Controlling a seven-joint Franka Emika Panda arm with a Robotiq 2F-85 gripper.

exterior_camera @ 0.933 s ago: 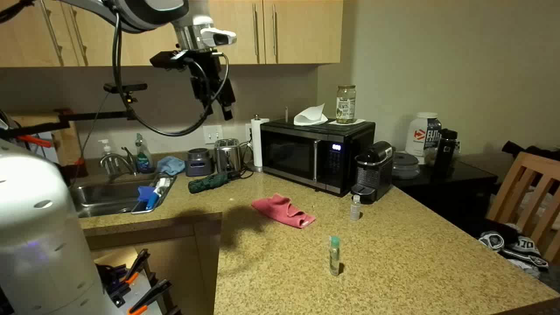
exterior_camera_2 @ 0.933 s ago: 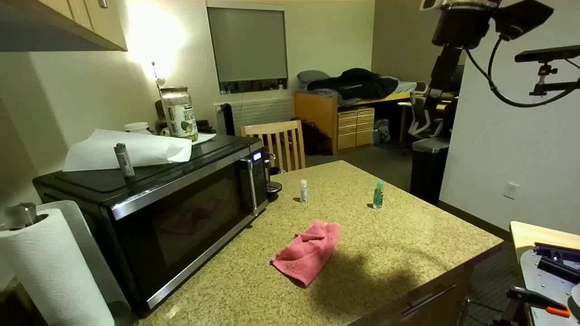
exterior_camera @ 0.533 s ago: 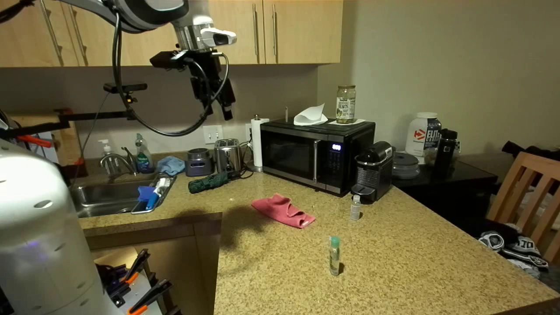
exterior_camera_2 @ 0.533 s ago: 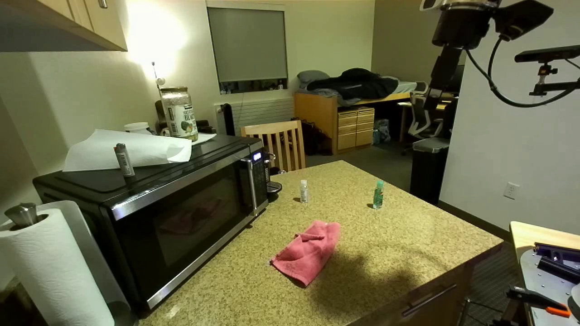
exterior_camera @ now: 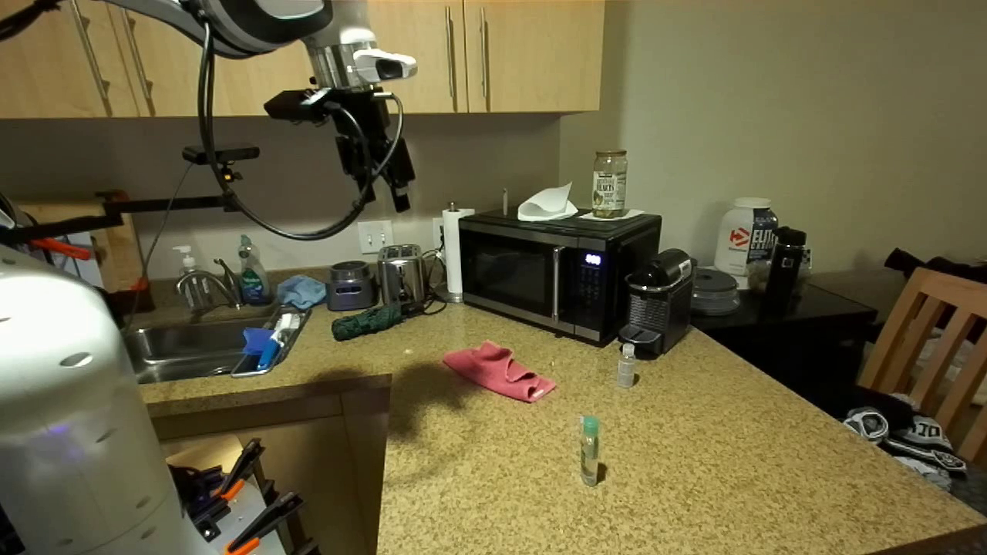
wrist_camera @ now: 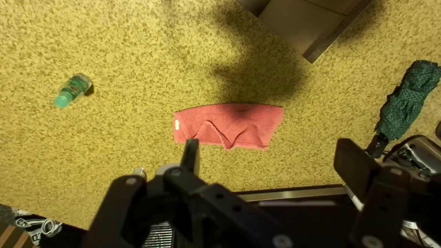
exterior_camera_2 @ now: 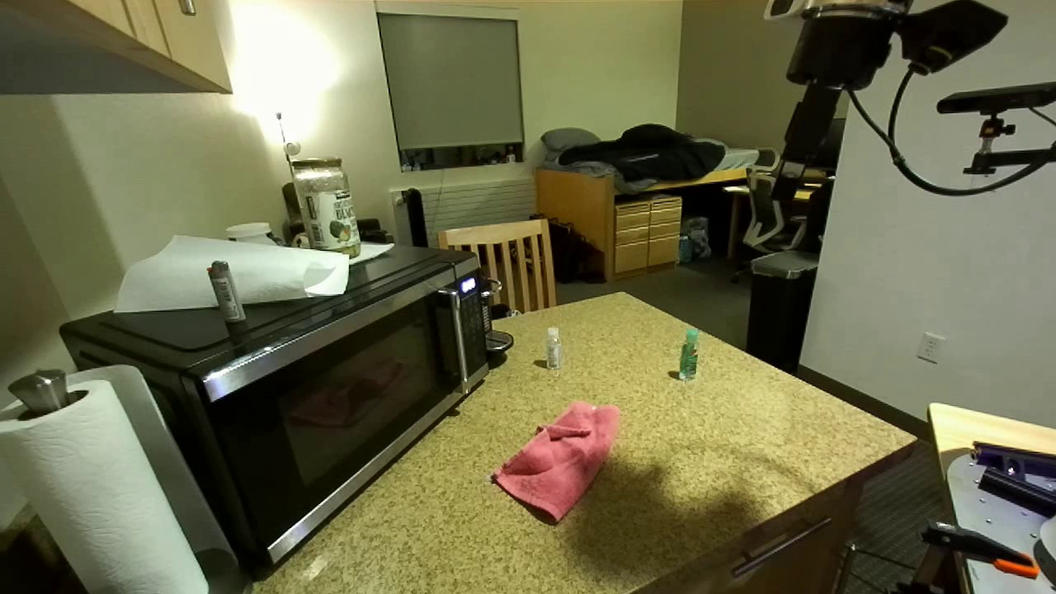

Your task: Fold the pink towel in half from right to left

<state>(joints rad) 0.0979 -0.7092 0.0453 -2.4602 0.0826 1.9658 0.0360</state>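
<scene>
Over on the speckled counter, the pink towel lies rumpled, its fuzzy cloth rucked into zigzag peaks along the side facing the boxy black microwave, a small white tag at one end. The arm reaches high above the counter, its claw pointing down, jaws spread wide.

Clear bottle mostly hidden behind fingers, lower left of wrist view, toaster cut off at right edge

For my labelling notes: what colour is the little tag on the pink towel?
The tag is white; it shows best in the wrist view.
</scene>
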